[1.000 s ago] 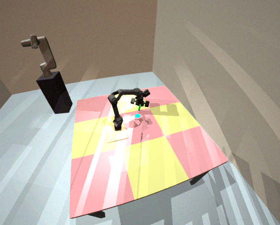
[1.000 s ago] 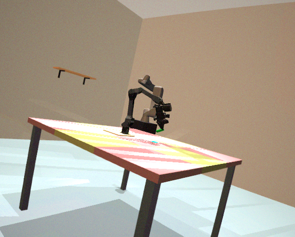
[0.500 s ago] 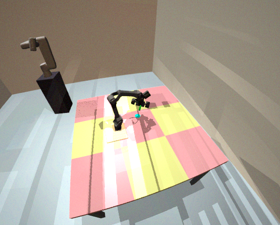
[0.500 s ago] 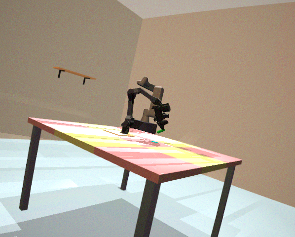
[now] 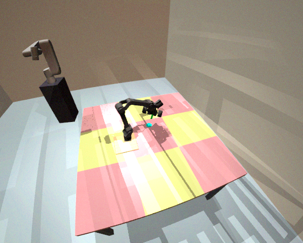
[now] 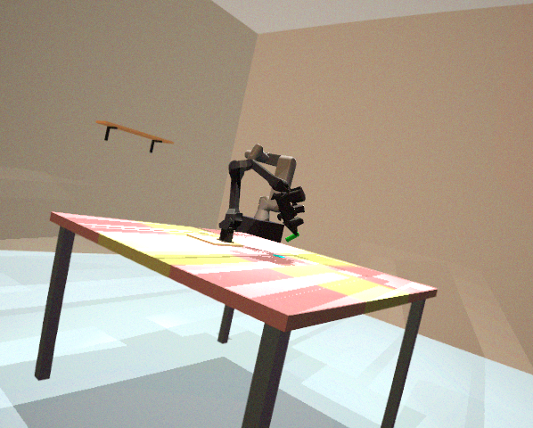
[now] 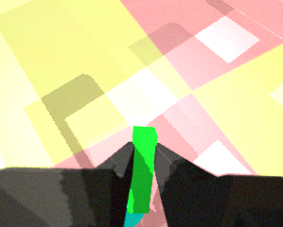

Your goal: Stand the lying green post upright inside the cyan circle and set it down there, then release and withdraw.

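Note:
The green post (image 5: pixel 151 116) (image 6: pixel 291 237) (image 7: pixel 143 170) is held in the air above the table, tilted between lying and upright; in the exterior view its lower end points down to the left. My gripper (image 5: pixel 152 114) (image 6: pixel 297 234) (image 7: pixel 145 148) is shut on the post, with a fingertip on either side of it in the wrist view. The cyan circle (image 5: pixel 148 124) (image 6: pixel 279 256) (image 7: pixel 132 220) lies flat on the table below the post. In the wrist view only part of the circle shows, past the post's near end; the rest is hidden by the left finger and post or out of frame.
The table (image 5: pixel 198 157) (image 6: pixel 239 294) has a pink and yellow checked top. The arm's base stands on a thin pale board (image 5: pixel 126 148) on it. A second, beige arm (image 5: pixel 52 57) stands on a dark pedestal (image 5: pixel 60 102) beyond the table. A shelf (image 6: pixel 133 131) hangs on the wall.

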Tool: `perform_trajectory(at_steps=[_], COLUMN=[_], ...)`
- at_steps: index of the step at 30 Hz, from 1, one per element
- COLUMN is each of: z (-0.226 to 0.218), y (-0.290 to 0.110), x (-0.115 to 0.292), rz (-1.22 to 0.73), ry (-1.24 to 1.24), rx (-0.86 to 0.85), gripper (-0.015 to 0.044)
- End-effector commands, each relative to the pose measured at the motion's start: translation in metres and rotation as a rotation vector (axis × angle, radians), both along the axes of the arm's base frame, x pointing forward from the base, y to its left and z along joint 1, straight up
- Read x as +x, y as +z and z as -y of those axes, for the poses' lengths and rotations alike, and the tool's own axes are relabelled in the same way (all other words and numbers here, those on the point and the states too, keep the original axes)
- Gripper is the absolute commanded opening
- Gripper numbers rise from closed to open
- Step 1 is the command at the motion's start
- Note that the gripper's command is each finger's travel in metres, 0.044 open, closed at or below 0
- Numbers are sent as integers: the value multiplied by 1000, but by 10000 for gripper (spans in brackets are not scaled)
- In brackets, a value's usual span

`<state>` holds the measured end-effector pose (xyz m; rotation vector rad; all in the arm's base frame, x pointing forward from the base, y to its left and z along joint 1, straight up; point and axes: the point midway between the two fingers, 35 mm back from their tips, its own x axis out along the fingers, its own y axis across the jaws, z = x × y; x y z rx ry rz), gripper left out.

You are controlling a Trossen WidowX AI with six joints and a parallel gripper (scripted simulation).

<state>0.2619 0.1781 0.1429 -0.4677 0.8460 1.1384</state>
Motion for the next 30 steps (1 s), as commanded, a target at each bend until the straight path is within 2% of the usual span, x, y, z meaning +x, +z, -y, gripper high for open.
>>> perform_trajectory(at_steps=[1,30], z=[1,7], y=[4,6], x=[0,4], rz=[12,66], ry=[-11,-29], rx=[31,230], gripper=[23,23])
